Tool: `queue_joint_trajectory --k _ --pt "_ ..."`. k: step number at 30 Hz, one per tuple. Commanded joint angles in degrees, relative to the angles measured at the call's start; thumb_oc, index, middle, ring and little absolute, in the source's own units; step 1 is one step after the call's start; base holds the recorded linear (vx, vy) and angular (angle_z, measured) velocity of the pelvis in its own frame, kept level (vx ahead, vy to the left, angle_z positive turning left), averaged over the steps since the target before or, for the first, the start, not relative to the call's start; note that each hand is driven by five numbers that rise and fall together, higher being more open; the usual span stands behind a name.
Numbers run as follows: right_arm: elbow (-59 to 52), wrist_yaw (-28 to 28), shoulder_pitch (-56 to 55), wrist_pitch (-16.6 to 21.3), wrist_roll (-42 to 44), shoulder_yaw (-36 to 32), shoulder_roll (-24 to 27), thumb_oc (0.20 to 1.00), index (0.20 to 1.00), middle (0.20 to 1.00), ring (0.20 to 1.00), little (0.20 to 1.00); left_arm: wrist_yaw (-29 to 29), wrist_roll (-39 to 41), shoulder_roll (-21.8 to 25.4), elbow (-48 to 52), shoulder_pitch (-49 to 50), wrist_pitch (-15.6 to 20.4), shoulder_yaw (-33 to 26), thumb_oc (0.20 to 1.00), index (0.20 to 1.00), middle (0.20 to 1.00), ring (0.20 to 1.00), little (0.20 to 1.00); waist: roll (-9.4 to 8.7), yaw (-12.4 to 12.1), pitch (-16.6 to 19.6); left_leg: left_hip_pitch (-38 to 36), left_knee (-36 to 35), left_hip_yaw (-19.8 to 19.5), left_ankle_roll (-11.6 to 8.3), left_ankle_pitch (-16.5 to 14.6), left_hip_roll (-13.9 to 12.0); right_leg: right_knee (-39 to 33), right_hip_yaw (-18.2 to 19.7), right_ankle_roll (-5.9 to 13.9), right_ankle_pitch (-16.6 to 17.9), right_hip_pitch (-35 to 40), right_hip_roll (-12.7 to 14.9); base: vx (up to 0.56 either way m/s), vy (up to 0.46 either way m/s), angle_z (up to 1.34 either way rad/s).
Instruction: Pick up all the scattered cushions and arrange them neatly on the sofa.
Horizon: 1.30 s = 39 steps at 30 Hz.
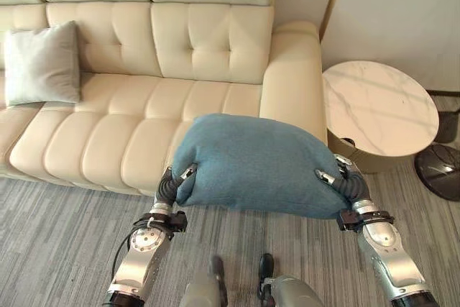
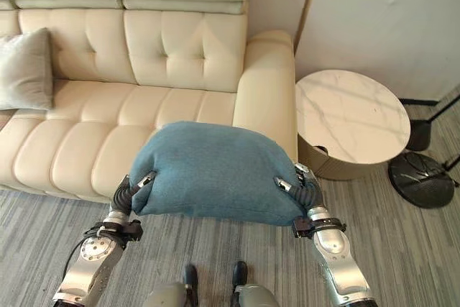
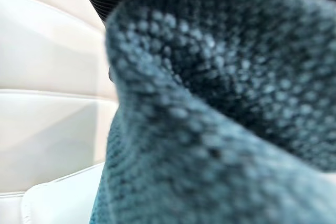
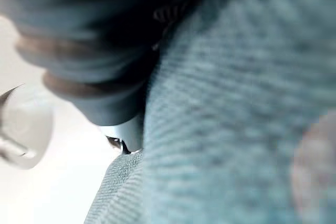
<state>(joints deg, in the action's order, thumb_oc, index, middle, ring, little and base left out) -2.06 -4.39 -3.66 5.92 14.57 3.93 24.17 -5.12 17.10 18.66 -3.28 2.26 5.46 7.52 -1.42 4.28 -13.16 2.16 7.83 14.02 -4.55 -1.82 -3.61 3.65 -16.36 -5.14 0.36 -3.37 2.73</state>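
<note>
Fingers of both my hands press into the ends of the blue cushion (image 1: pixel 255 163), my left hand (image 1: pixel 172 183) and my right hand (image 1: pixel 343 180) clamping it between them above the floor, just before the sofa (image 1: pixel 144 98). It looks light, soft and squashy, so I judge a hold on both ends suits it best. Further off, a grey cushion (image 1: pixel 42 64) leans on the backrest, and a round marble table (image 1: pixel 377 106) stands beside the armrest.

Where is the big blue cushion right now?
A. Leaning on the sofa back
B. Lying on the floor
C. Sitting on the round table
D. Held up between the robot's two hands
D: the blue cushion hangs between the left hand and right hand, in front of the sofa.
</note>
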Motion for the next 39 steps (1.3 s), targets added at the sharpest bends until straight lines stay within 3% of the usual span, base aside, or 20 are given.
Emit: queue_joint_trajectory --k 1,7,14,18,21,25,28,31,34,36,39 --pt "-3.92 0.82 2.51 5.46 -0.24 -0.76 -1.73 0.2 0.2 0.2 0.2 0.2 0.32 0.2 2.61 4.65 -3.6 6.2 -0.49 0.2 0.2 0.2 0.2 0.2 -2.39 -0.43 5.19 3.68 -0.44 -0.66 1.8 -2.73 1.78 -5.96 5.04 9.02 -4.09 3.89 -0.21 0.02 0.033 0.5" --pt "-4.47 1.4 3.27 4.96 -0.5 -0.05 -2.17 0.2 0.2 0.2 0.2 0.2 0.61 -0.97 3.6 5.28 -1.84 5.7 -2.01 0.2 0.2 0.2 0.2 0.2 -3.37 -1.53 5.57 2.63 -3.39 -1.32 2.46 -2.41 2.79 -5.76 5.28 9.7 -3.64 4.39 0.3 0.08 0.084 0.09" --pt "-4.95 2.21 4.17 4.59 -0.68 0.81 -2.95 0.2 0.2 0.2 0.2 0.2 0.13 -1.37 4.96 6.4 -0.03 6.1 -4.54 0.2 0.2 0.2 0.2 0.2 -3.47 -3.8 4.67 4.25 -0.76 -2.57 4.52 -5.28 4.54 -2.95 7.23 11.1 -4.54 3.64 2.08 0.07 0.152 -0.09" --pt "-5.0 2.62 3.67 4.68 -0.71 0.28 -3.69 0.2 0.2 0.2 0.2 0.2 0.1 -0.98 5.51 6.46 -0.18 6.09 -5.15 0.2 0.2 0.2 0.2 0.2 -2.78 -4.34 4.16 4.63 0.05 -3.79 5.5 -5.92 5.49 5.79 7.47 11.66 -5.53 0.27 3.71 0.07 0.148 0.0" --pt "-4.61 2.47 3.48 4.83 -0.63 -0.12 -3.92 0.2 0.2 0.2 0.2 0.2 -0.04 -1.27 5.76 6.01 -1.1 6.31 -4.7 0.2 0.2 0.2 0.2 0.2 -1.95 -3.12 3.44 3.18 -0.52 -5.39 5.63 -6.28 5.96 11.28 9.76 11.5 -5.38 -4.55 1.86 0.11 0.093 0.38" --pt "-4.06 2.61 3.8 4.71 -0.37 -0.01 -3.08 0.2 0.2 0.2 0.2 0.2 0.11 -1.81 5.86 5.87 -1.23 6.36 -4.57 0.2 0.2 0.2 0.2 0.2 -1.5 -1.06 2.15 -2.38 -3.18 -7.21 5.62 -7.26 7.48 7.33 8.98 11.43 -2.13 -10.69 -1.03 0.21 0.05 0.4" --pt "-3.9 2.84 2.78 4.5 -0.32 -0.47 -2.41 0.2 0.2 0.2 0.2 0.2 0.02 -2.84 4.91 4.91 -2.42 6.45 -3.88 0.2 0.2 0.2 0.2 0.2 -1.8 0.97 2.01 -8.35 -3.78 -9.73 4.84 -10.61 8.62 1.36 4.55 12.99 0.78 -13.29 -1.26 0.41 -0.009 0.59" --pt "-4.16 3.36 1.16 4.96 0.07 -1.35 -1.7 0.2 0.2 0.2 0.2 0.2 0.36 -3.02 3.88 4.63 -2.25 6.92 -3.39 0.2 0.2 0.2 0.2 0.2 -1.68 1.49 3.14 -10.74 -2.48 -11.08 4.06 -11.91 8.3 0.06 5.87 11.44 1.67 -10.5 -1.85 0.34 -0.111 0.67" --pt "-3.03 3.12 1.33 4.79 -0.27 -1.68 -0.56 0.2 0.2 0.2 0.2 0.2 1.1 -2.94 3.41 4.71 -1.23 6.89 -3.28 0.2 0.2 0.2 0.2 0.2 -0.98 1.94 4.38 -10.04 2.6 -9.96 1.95 -8.75 7.48 -0.96 5.5 10.66 2.03 -7.67 -1.81 0.29 -0.11 0.49" --pt "-2.57 2.94 1.12 4.76 -0.15 -1.81 -0.09 0.2 0.2 0.2 0.2 0.2 1.1 -2.77 3.01 4.65 -0.92 6.85 -3.26 0.2 0.2 0.2 0.2 0.2 -0.73 1.81 4.56 -7.34 7.52 -8.02 0.51 -5.06 6.28 -2.2 5.12 10.21 1.38 -5.1 -1.67 0.18 -0.08 -0.03" --pt "-2.37 2.67 1.19 4.66 0.28 -2.75 0.63 0.2 0.2 0.2 0.2 0.2 1.29 -2.25 2.57 5.02 -1.36 6.8 -3.55 0.2 0.2 0.2 0.2 0.2 -0.4 2.39 5.6 -5.13 11.25 -3.42 -0.8 -4.29 5.11 -3.6 4.28 9.81 1.18 -4.11 -1.52 0.13 -0.037 -0.14"
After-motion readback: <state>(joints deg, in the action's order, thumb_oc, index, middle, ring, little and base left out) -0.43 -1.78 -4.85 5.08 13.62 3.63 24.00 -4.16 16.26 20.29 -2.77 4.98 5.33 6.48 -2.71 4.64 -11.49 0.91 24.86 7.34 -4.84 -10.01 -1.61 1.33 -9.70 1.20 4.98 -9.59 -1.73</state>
